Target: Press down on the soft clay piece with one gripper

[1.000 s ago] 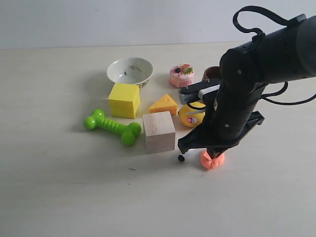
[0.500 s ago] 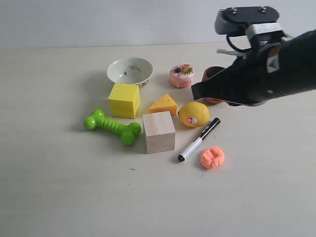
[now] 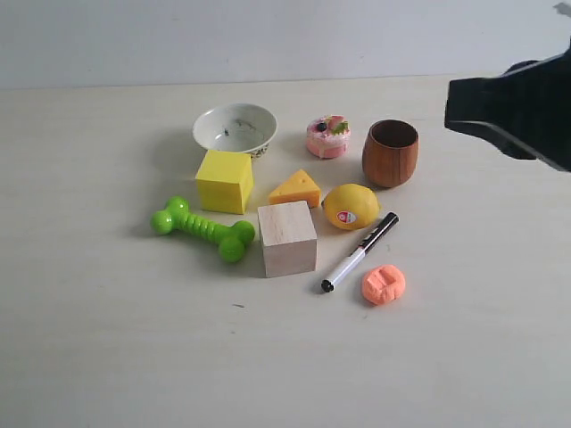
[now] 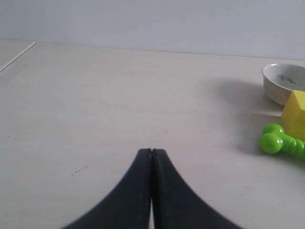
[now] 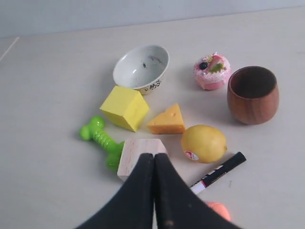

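The soft clay piece (image 3: 384, 285) is a small salmon-orange lump with blocky dents on top, lying free on the table in front of the lemon (image 3: 351, 206). In the right wrist view only an edge of the clay (image 5: 220, 210) peeks out beside my right gripper (image 5: 153, 155), which is shut with nothing in it and held high above the objects. The black right arm (image 3: 522, 111) shows at the exterior view's upper right edge, well away from the clay. My left gripper (image 4: 151, 150) is shut over bare table, far from the clay.
A black-and-white marker (image 3: 360, 251) lies just left of the clay. Around it stand a wooden block (image 3: 287, 238), cheese wedge (image 3: 296, 189), yellow cube (image 3: 224, 181), green bone toy (image 3: 202, 229), white bowl (image 3: 235, 128), pink toy cake (image 3: 327, 135) and wooden cup (image 3: 390, 152).
The right arm has lifted off the clay and drawn back up and to the right. The clay stays on the table, dented on top. The marker and wooden cup have come into view.
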Available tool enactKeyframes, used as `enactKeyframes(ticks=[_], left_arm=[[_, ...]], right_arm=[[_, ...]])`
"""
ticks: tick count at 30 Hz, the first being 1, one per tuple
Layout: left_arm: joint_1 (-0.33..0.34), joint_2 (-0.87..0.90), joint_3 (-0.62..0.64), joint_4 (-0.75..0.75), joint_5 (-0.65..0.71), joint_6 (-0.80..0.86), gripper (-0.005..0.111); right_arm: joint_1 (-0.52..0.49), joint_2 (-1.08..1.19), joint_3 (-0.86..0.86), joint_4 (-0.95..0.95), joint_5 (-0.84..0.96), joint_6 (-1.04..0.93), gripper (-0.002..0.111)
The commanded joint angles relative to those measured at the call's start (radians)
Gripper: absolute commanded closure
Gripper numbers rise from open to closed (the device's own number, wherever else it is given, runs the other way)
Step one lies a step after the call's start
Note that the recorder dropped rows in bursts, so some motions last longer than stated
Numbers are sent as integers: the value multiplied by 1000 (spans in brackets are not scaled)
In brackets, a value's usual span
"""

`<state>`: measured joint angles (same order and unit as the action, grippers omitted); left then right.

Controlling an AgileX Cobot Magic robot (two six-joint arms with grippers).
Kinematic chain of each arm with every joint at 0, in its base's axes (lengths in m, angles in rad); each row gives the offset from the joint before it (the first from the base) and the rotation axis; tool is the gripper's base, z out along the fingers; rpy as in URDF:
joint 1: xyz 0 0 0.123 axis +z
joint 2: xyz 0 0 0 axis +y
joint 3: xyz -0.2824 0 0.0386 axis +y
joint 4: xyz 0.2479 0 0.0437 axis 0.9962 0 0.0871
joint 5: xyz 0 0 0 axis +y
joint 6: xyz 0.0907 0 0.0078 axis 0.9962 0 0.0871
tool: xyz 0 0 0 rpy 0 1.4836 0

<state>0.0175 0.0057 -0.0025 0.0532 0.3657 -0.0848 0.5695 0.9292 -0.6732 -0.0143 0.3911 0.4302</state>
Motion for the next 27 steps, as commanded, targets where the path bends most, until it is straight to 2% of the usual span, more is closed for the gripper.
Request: enactKeyframes(ticks=[1,10,21,25,27], left_arm=[[-4,-6,3,-6,-8,4,107],[-4,-6,3,-6,-8,4,107],[-4,-6,3,-6,-8,4,107],[-4,-6,3,-6,-8,4,107],[-4,-6,3,-6,-8,4,107]], right_arm=[[1,-76,5,14,23,8,108],[1,-174,5,-33,-12,8,108],[1,-255,5,-220,104,27,108],[-4,-293,5,-356,165,133,108],[-46,-321,5,-370,196,179,108]])
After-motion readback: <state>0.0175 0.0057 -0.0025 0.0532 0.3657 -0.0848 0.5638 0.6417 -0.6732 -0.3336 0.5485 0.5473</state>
